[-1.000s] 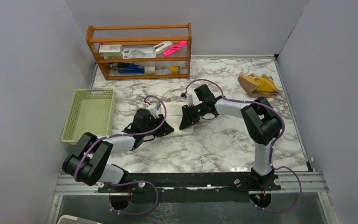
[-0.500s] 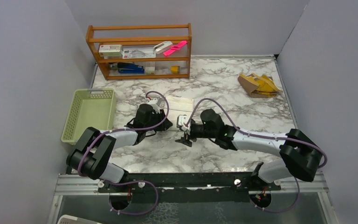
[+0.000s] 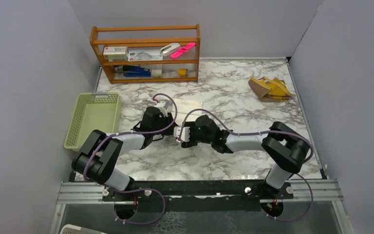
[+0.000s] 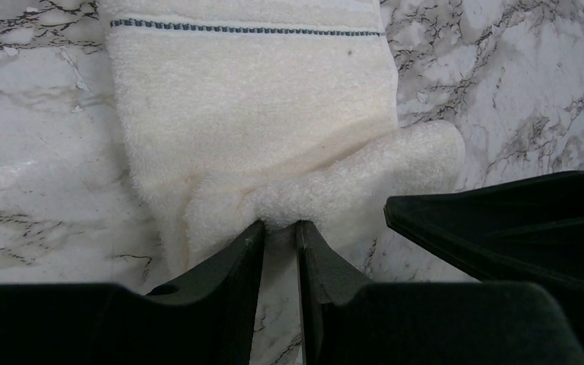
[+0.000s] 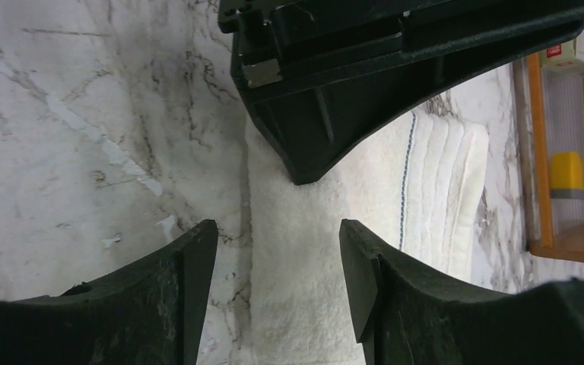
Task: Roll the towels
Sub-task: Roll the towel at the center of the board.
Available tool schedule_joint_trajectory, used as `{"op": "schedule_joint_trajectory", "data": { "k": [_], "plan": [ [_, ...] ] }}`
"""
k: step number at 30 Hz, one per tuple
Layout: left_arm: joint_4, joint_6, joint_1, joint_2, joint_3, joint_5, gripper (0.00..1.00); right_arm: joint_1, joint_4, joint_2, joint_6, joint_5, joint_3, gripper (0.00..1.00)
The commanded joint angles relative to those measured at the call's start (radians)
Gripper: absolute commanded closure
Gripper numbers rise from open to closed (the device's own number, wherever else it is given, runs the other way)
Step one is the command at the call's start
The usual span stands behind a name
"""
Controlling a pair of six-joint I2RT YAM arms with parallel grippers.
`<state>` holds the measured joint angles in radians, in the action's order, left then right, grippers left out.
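Left gripper (image 4: 280, 226): jaws nearly together, pinching the bunched near edge of white towel (image 4: 251, 114).
Right gripper (image 5: 277, 236): jaws spread over the same towel.
White towel: fluffy cream pile, 1 blue stitched stripe across the middle; centre of top view.
Table (image 3: 233, 151): white marble, grey veins.
Basket (image 3: 93, 119): pale green, left.
Yellow towel (image 3: 271, 88): crumpled, upper right.
Shelf (image 3: 146, 53): wooden, upper left, grey wall (image 3: 253, 24) behind.

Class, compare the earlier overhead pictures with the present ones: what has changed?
The right gripper swung round and opened, and now stands over the white towel beside the left gripper, which stayed pinched on the towel's near edge. The yellow towel and basket are unmoved.
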<state>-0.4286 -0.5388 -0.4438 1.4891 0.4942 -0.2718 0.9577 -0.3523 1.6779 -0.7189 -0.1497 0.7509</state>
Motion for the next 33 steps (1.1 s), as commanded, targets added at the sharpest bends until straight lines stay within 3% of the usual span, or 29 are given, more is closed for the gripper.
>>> {"op": "schedule_joint_trajectory", "data": {
  "k": [1, 11, 18, 25, 33],
  "plan": [
    [0.085, 0.035, 0.016, 0.031, 0.0, 0.025, 0.74, 0.008, -0.02, 0.057, -0.063, 0.099, 0.048, 0.4],
    [0.084, 0.042, 0.027, 0.049, 0.007, 0.013, 0.74, 0.008, 0.061, 0.139, -0.037, 0.127, 0.097, 0.48],
    [0.097, 0.043, 0.059, 0.008, 0.009, 0.001, 0.74, -0.018, 0.176, 0.208, 0.031, 0.081, 0.179, 0.61],
    [0.148, -0.006, 0.121, -0.204, 0.006, 0.056, 0.69, -0.057, 0.281, 0.233, 0.113, -0.003, 0.245, 0.81],
    [0.203, -0.107, 0.154, -0.466, -0.047, 0.12, 0.62, -0.101, 0.397, 0.22, 0.364, -0.186, 0.357, 0.87]
  ]
}}
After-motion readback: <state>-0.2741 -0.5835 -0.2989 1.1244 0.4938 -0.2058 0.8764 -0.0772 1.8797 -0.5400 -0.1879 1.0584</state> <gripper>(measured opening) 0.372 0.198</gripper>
